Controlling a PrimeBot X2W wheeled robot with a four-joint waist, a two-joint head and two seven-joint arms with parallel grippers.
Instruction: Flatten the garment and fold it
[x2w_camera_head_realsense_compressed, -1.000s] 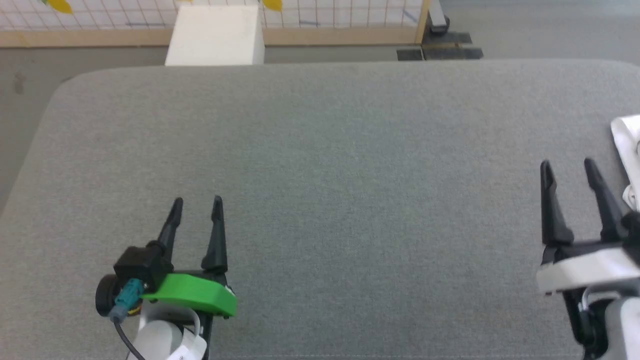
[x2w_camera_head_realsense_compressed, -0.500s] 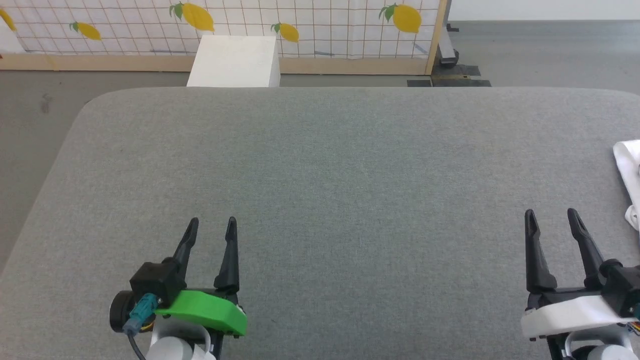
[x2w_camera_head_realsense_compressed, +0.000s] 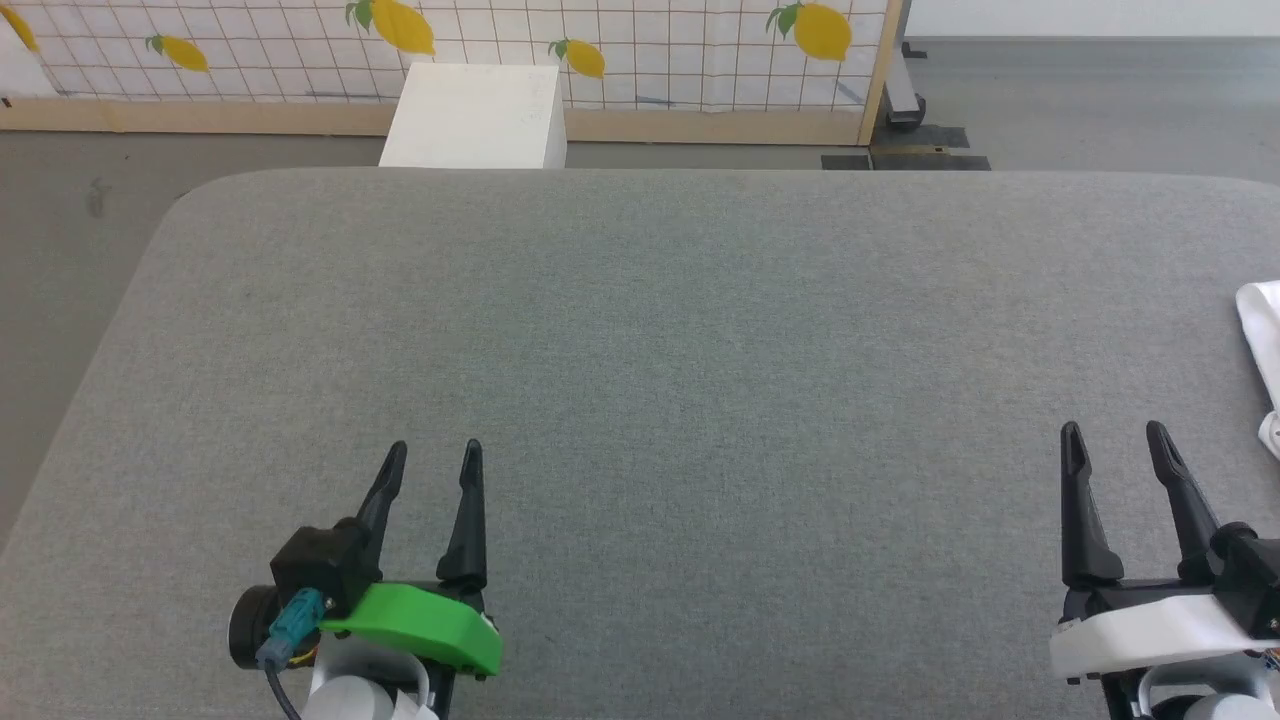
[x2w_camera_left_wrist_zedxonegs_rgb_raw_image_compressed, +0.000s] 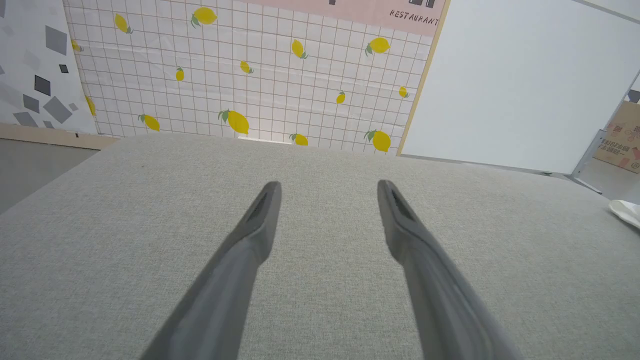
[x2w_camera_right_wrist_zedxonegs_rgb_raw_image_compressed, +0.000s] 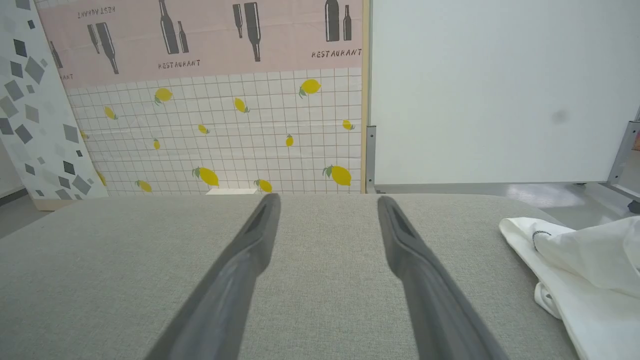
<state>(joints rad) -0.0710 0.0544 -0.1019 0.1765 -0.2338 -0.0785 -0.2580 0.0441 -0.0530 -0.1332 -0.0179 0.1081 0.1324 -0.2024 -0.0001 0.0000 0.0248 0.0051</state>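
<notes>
Shirt (x2w_camera_head_realsense_compressed: 1262, 340) first, since the job turned on it: it lay as a crumpled white heap at the right edge of the wide grey table (x2w_camera_head_realsense_compressed: 640, 330), partly cut off in the head view, so flattening looked not yet begun. Beyond the table's far edge stood a white box (x2w_camera_head_realsense_compressed: 472, 115), apart from the work. Both pairs of jaws hovered over the near edge, the left jaws towards the near left corner and the right jaws towards the near right corner. Each pair was spread wide and gripping nothing, seemingly poised for a reach. The shirt sat just to the right of the right jaws and slightly farther in, not touching them. It was well apart from the left jaws, across the table.
</notes>
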